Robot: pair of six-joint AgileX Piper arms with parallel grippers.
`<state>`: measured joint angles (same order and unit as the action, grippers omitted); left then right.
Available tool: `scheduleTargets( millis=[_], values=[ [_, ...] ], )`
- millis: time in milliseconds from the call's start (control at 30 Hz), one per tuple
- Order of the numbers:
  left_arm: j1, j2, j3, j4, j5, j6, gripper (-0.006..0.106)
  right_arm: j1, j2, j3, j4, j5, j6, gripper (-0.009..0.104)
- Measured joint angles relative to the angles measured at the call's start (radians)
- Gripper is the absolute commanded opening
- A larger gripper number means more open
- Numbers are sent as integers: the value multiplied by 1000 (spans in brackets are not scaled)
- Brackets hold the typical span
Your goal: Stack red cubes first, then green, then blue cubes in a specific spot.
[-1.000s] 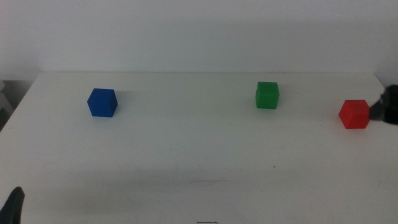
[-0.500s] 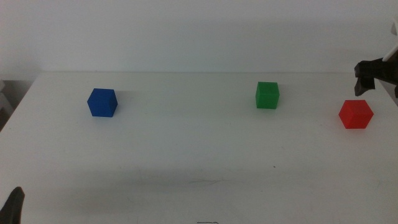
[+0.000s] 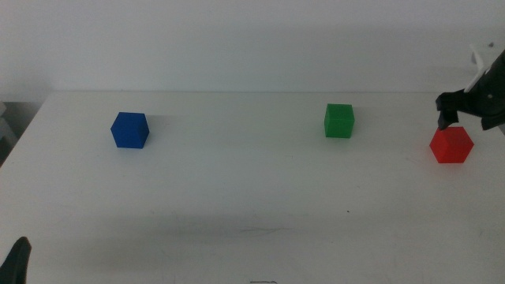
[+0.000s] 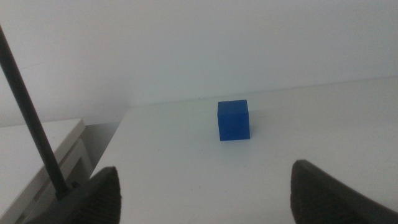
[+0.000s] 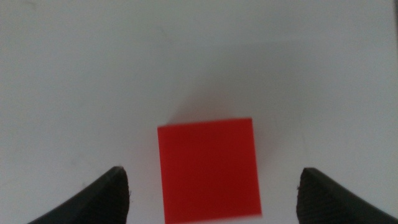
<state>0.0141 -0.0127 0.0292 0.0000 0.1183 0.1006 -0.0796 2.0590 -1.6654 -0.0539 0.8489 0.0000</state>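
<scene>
The red cube sits on the white table at the far right. My right gripper hovers just above and behind it, jaws open; in the right wrist view the red cube lies between the spread jaws, untouched. The green cube stands left of it, at the table's right middle. The blue cube stands at the left and shows in the left wrist view. My left gripper waits open at the bottom left corner of the table, far from the blue cube.
The white tabletop ends at a back edge against a white wall. A grey ledge lies off the table's left side. A thin dark cable crosses the left wrist view.
My right gripper moved back from high up in front of the red cube, then came in leftward and down to hover over it. The cubes and the left arm have not moved.
</scene>
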Motion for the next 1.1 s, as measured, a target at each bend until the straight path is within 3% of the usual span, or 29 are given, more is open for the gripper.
scheduleTargets(
  millis=[233,367,467,600,833,1100],
  values=[
    [0,0,0,0,0,0,94,0,72,-3,0,-41,-21,90],
    [0,0,0,0,0,0,94,0,105,-4,0,-51,-31,78],
    [0,0,0,0,0,0,94,0,114,-4,0,-52,-32,54],
    [0,0,0,0,0,0,94,0,117,-4,0,-52,-31,0],
    [0,0,0,0,0,0,94,39,27,-4,-12,-2,12,-1],
    [0,0,0,0,0,0,94,345,-121,-4,-197,98,396,-1]
  ],
)
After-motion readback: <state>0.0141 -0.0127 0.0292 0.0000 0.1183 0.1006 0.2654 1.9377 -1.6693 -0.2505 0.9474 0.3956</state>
